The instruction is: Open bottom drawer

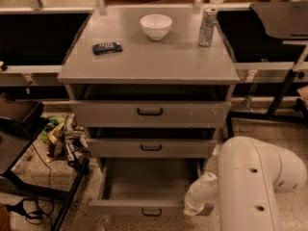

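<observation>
The bottom drawer (144, 207) of the grey cabinet stands pulled well out, its plain grey inside (149, 179) showing and a small black loop handle (151, 211) on its shallow front. My gripper (195, 210) is at the drawer's right front corner, at the end of the white arm (250, 182); its fingers are hidden behind the wrist. Above sit the mid-height drawer (151, 147) and the tallest-fronted top drawer (150, 112), both slightly out.
On the cabinet top are a white bowl (156, 26), a silver can (207, 27) and a dark remote-like device (107, 47). A black cart (19, 129) and clutter with cables (62, 138) stand on the floor at left. Table legs (284, 90) stand at right.
</observation>
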Robot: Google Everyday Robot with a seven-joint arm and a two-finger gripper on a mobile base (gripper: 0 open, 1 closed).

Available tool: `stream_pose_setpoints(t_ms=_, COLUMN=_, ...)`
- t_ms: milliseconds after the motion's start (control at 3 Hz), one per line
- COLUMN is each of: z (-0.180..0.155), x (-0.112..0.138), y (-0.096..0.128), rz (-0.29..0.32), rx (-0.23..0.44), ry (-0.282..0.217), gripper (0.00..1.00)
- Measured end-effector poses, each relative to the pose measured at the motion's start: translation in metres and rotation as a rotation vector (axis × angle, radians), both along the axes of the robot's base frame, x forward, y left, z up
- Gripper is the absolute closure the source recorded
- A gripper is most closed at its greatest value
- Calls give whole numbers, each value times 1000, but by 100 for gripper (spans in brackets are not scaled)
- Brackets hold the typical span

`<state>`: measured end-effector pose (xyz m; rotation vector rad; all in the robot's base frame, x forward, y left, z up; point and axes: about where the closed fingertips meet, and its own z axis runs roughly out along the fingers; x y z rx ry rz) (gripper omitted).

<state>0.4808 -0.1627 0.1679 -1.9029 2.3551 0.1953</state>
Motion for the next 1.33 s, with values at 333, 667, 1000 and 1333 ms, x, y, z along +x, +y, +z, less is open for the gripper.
stream_pose_setpoints(t_ms=333, z=0, x=0, y=0, rz=0, rx=0, ry=1, gripper=100)
stream_pose_setpoints(t_ms=667, z=-2, x=-17, y=-6, rz=5, rx=-3, ry=34, gripper=100)
stream_pose_setpoints(t_ms=1000, z=-2, x=-17, y=-6, rz=5, rx=-3, ry=34, gripper=100)
stream_pose_setpoints(t_ms=1333, z=-4, x=-26, y=-7, rz=12, rx=5, ry=54, gripper=100)
